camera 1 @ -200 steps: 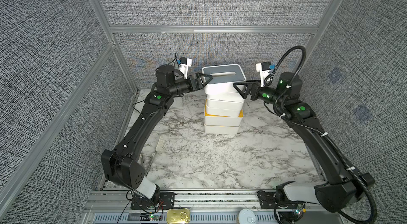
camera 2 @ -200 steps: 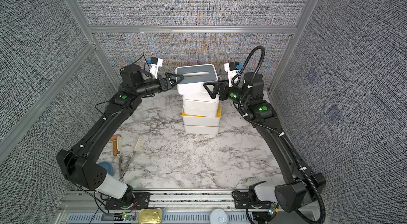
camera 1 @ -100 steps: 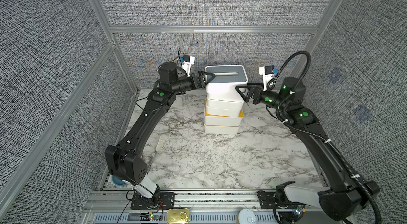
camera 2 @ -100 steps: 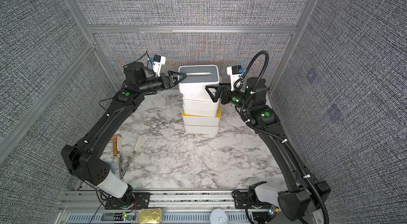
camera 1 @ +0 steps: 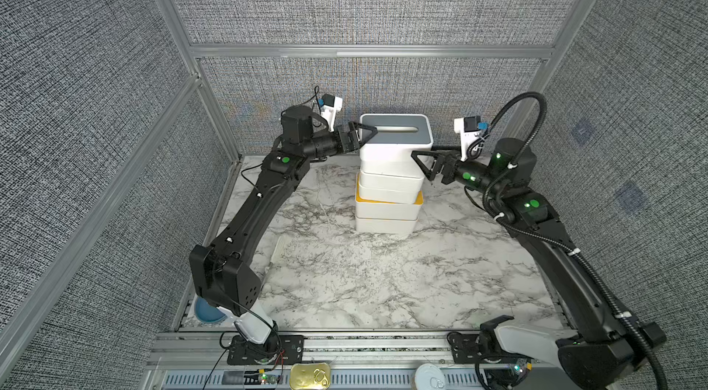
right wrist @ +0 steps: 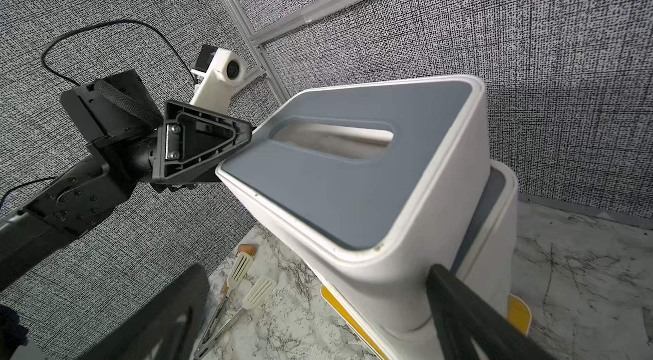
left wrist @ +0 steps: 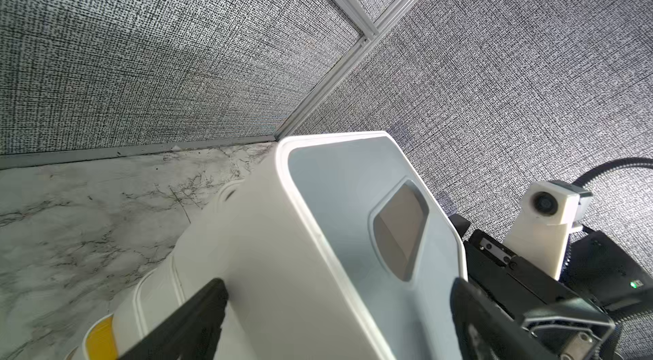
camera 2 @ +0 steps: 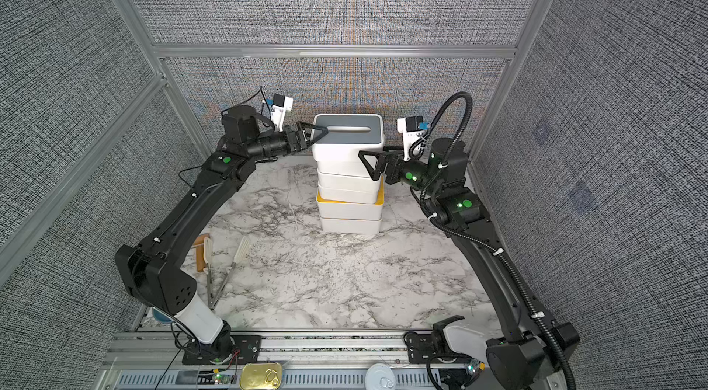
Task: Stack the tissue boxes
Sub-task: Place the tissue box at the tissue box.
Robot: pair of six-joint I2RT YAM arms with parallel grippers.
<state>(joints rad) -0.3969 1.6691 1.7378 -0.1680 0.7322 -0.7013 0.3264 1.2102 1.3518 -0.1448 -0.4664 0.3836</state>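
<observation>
We see the tissue boxes (camera 1: 387, 212) stacked in one tower toward the back of the marble tabletop (camera 1: 383, 284), with the grey-lidded box (camera 1: 396, 146) on top. Our left claw (camera 1: 366, 135) and right claw (camera 1: 421, 164) stand spread wide at its opposite ends.

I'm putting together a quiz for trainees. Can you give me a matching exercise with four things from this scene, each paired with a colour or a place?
Things:
1. top lid
2. mid-stack lid
3. gold tin
4. tongs

Colour or place:
a. past the table's front edge
b. grey
c. lying on the table
d. yellow

Pairs: 1-b, 2-d, 3-a, 4-c
</observation>
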